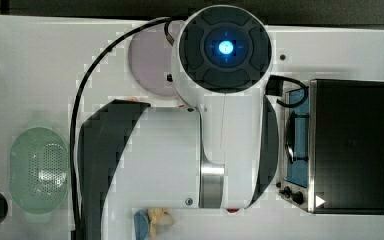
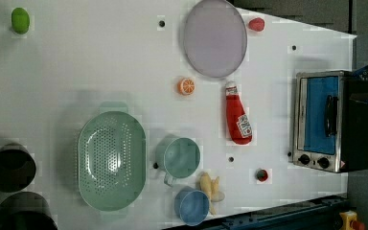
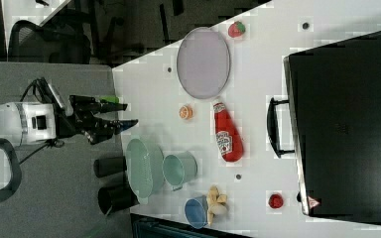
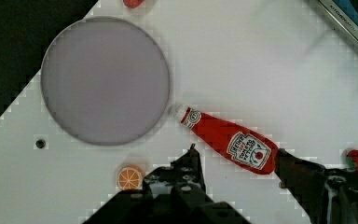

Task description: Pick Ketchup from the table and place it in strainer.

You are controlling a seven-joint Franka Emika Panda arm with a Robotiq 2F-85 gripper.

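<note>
Lying flat on the white worktop (image 2: 76, 72), your ketchup (image 2: 237, 115) has its white cap toward the lilac plate (image 2: 214, 38) and its red base toward the small red item. In the left view the plate sits at about 11 o'clock from the bottle, its rim just beside the cap, though you cannot tell whether the two touch. The orange slice (image 2: 186, 86) lies near the cap at about 10 o'clock. At 3 o'clock stands the toaster oven, apart from the bottle. A small red item (image 2: 262, 175) rests at about 5 o'clock.

The green cup (image 2: 181, 158) stands at about 8 o'clock from the bottle, and the strainer (image 2: 111, 160) sits beyond it, just beside the cup and well apart from the ketchup, with nothing in it. Below the cup in the left view you have a blue bowl (image 2: 191, 207) with a banana (image 2: 210, 189) beside it. A strawberry (image 2: 256, 24) lies past the plate's far rim.

In the right view your gripper (image 3: 124, 114) hangs well above the worktop, off toward the right view's left. The jaws are spread with nothing between them; in the wrist view the ketchup lies on the worktop beyond the two fingers (image 4: 186, 172).
</note>
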